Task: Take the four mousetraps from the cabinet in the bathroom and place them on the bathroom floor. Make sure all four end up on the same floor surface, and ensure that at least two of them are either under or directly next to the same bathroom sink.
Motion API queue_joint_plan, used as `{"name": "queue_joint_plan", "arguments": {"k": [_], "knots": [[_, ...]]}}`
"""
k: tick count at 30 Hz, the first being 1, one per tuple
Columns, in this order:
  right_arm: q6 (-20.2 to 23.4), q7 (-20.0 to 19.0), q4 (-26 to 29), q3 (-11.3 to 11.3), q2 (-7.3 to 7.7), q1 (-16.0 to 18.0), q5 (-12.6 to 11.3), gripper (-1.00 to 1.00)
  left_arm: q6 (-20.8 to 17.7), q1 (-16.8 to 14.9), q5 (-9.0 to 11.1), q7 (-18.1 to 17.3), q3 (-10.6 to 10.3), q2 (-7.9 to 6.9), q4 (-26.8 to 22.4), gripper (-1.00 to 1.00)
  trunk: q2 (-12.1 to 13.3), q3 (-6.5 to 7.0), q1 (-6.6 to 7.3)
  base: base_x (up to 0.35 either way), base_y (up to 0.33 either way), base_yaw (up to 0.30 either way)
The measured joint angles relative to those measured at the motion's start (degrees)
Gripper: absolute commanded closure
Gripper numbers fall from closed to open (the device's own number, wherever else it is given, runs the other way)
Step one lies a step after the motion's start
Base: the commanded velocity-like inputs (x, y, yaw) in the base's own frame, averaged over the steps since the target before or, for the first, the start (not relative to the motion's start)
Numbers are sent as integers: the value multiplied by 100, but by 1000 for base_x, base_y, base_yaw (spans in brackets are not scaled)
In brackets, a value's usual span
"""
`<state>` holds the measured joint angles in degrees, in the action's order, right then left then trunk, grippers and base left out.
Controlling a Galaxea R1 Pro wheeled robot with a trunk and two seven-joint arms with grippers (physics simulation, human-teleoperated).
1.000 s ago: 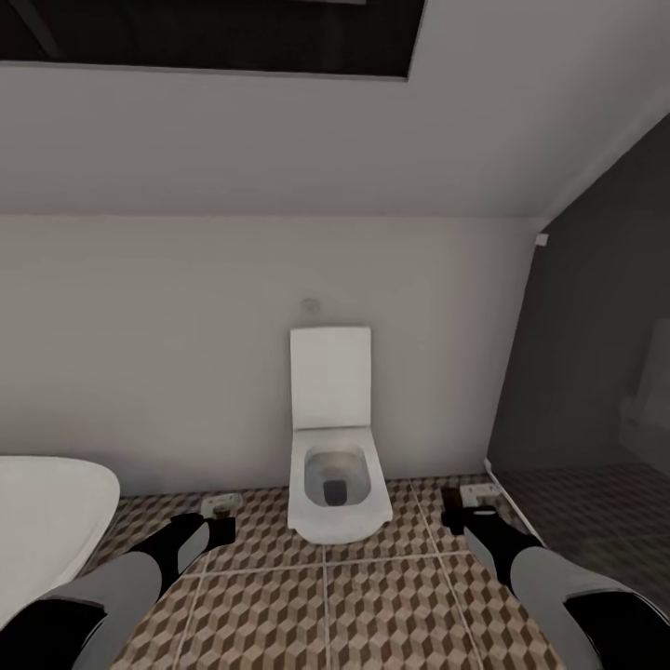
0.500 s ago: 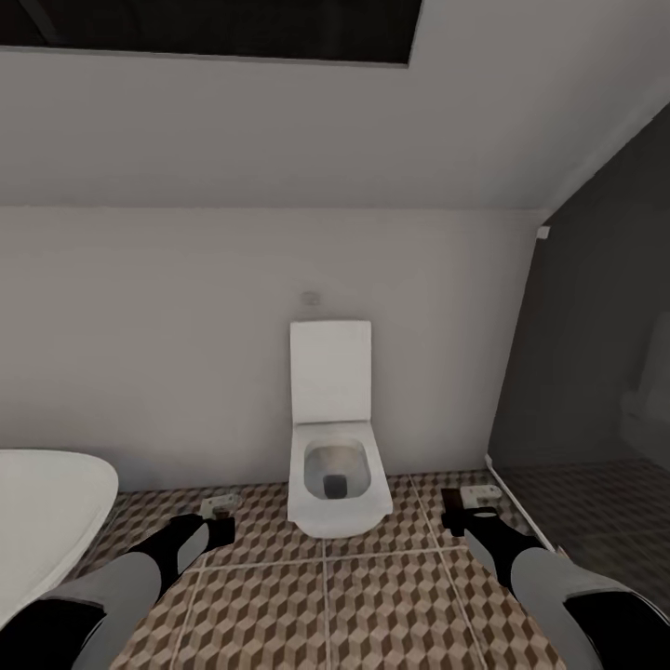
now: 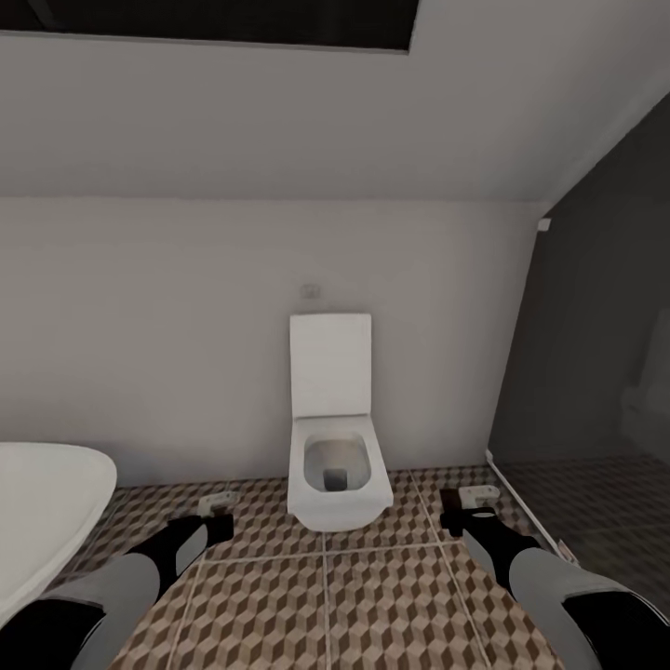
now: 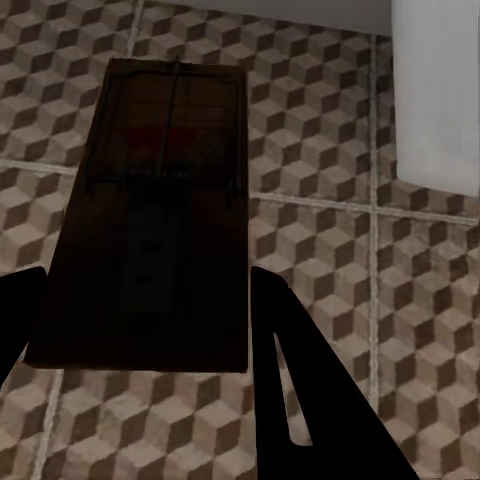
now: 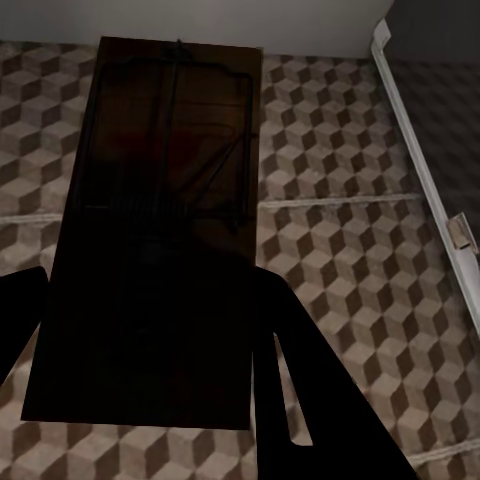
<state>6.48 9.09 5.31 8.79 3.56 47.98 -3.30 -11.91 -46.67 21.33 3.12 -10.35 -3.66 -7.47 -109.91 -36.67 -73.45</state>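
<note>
Tiled bathroom floor, toilet, grippers holding mousetraps

No text, label, brand, number or sign can be read anywhere: the mousetraps, the toilet, the walls and the floor tiles all show plain surfaces without lettering.

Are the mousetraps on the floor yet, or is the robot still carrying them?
None lies on the tiled floor here. One mousetrap sits in the left gripper, another mousetrap in the right gripper, both held above the tiles beside the toilet. Setting them down near a sink is left.
</note>
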Motion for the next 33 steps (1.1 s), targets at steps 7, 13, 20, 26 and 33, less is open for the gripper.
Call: {"name": "queue_joint_plan", "arguments": {"k": [7, 13, 20, 26, 33], "knots": [[0, 0, 0, 1, -5, 0, -2, 100, 356, 0, -21, 2, -5, 7, 156, 100, -281, -126, -154, 0, 0, 0], [-35, 0, -38, 2, -12, 7, 12, 100, 422, 0, -28, -1, -4, 1, 189, 100, -521, -234, -286, 0, 0, 0], [-149, 2, -143, 3, -15, 9, 77, 100, 437, 0, -29, -2, -5, -1, 210, 100, -802, -359, -439, 0, 0, 0], [-165, 1, -156, 3, -21, 9, 92, 100, 441, 0, -36, -2, -3, -1, 257, 100, -1043, -467, -571, 0, 0, 0], [-168, 2, -158, 3, -23, 9, 95, 100, 443, 0, -39, -1, -3, -1, 269, 100, -1324, -593, -725, 0, 0, 0]]}}
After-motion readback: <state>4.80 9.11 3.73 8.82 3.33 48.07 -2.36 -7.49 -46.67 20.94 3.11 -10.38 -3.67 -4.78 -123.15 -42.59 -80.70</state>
